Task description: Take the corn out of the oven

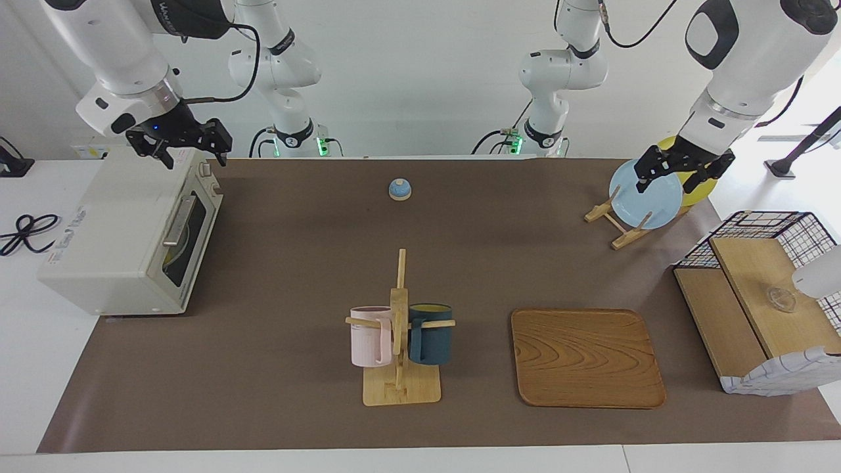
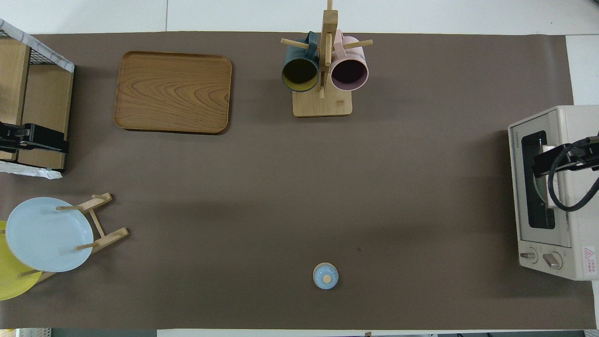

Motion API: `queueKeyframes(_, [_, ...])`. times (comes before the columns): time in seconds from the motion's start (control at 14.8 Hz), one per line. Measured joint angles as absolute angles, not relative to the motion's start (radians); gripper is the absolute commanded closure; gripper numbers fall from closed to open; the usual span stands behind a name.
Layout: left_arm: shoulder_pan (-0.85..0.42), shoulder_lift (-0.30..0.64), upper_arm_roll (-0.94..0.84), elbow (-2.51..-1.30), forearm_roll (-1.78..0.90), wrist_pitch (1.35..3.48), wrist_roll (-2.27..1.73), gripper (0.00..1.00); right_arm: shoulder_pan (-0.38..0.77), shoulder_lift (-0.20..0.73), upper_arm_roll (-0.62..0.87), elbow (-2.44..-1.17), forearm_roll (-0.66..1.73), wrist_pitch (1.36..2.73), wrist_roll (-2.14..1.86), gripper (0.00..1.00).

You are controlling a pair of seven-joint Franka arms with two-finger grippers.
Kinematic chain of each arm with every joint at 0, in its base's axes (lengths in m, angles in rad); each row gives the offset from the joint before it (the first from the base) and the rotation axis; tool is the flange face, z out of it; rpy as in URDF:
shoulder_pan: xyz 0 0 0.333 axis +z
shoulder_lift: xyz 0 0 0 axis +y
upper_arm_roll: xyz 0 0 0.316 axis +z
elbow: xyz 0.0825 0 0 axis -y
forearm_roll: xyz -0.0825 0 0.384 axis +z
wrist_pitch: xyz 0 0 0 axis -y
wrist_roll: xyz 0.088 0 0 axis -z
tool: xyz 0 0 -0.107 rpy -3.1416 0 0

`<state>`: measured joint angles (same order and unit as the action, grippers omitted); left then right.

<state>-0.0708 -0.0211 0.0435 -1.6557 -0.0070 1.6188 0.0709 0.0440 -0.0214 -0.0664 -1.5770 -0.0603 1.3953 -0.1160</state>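
- Firstly, the oven sits at the table's 9 o'clock with its door shut. The corn isn't plainly seen; a yellow glint low in the window may be it.
- Right gripper hovers over the oven top, fingers apart and empty. Risk: a slanted tug on the handle drags the oven.
- Left gripper waits at 2 o'clock near the crate, fingers apart.
- Oven stickers are unreadable.
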Motion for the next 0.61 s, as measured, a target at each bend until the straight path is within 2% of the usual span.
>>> queueKeyframes(0.47, [-0.071, -0.021, 0.044, -1.656, -0.007, 1.619, 0.071, 0.00, 0.043, -0.021, -0.067, -1.576, -0.060, 1.395, -0.109, 0.00])
queueKeyframes(0.61, [-0.071, -0.021, 0.044, -1.656, -0.007, 1.619, 0.071, 0.00, 0.031, -0.022, -0.067, -1.581, -0.060, 1.421, -0.109, 0.74])
